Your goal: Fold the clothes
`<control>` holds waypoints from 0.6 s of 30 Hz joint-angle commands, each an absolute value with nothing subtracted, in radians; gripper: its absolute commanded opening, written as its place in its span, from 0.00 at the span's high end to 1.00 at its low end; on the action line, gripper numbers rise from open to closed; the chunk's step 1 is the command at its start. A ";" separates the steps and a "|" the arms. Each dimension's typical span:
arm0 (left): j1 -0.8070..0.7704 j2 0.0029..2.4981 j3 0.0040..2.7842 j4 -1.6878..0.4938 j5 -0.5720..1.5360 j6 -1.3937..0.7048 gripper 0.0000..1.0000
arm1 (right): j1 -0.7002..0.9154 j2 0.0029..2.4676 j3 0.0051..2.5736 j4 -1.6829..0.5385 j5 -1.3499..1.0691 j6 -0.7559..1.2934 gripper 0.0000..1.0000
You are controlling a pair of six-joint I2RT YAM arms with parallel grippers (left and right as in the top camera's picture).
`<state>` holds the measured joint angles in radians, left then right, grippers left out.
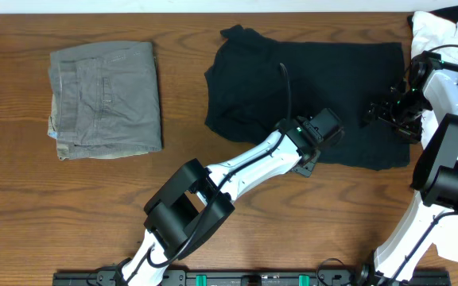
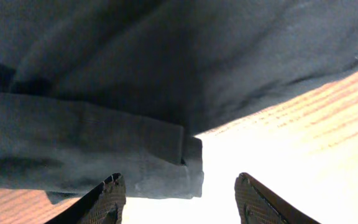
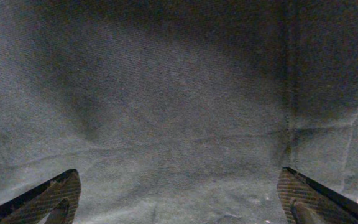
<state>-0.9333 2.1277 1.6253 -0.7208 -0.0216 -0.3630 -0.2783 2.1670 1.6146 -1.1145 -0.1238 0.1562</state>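
Note:
The clothes, a black T-shirt, lie spread on the wooden table right of centre, bunched at the left end. My left gripper hovers at the shirt's near edge. In the left wrist view it is open with nothing between its fingers, and a folded hem corner lies just beyond the tips. My right gripper sits over the shirt's right part. It stands wide open above flat black fabric, and a seam runs down on the right.
Folded grey-green trousers lie at the left of the table. A white garment is heaped at the back right corner, behind the right arm. Bare wood shows beside the shirt's near edge.

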 commanded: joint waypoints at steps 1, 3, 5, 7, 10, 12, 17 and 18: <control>-0.934 2.140 1.622 -0.720 -0.092 -0.348 0.41 | -0.272 2.173 1.608 -1.114 -0.131 0.159 0.01; -0.934 2.157 1.622 -0.716 -0.091 -0.349 0.41 | -0.272 2.173 1.608 -1.114 -0.131 0.159 0.01; -0.936 2.168 1.622 -0.712 -0.091 -0.349 0.41 | -0.272 2.173 1.608 -1.114 -0.131 0.159 0.01; -0.939 2.170 1.622 -0.712 -0.091 -0.350 0.41 | -0.272 2.173 1.608 -1.114 -0.131 0.159 0.01; -0.939 2.170 1.622 -0.708 -0.091 -0.350 0.41 | -0.272 2.173 1.608 -1.114 -0.131 0.159 0.01; -0.940 2.170 1.620 -0.709 -0.091 -0.350 0.41 | -0.272 2.173 1.608 -1.113 -0.131 0.159 0.01; -0.941 2.170 1.610 -0.699 -0.091 -0.354 0.41 | -0.272 2.173 1.608 -1.111 -0.131 0.159 0.01; -0.941 2.170 1.608 -0.699 -0.091 -0.354 0.41 | -0.272 2.173 1.608 -1.110 -0.131 0.159 0.01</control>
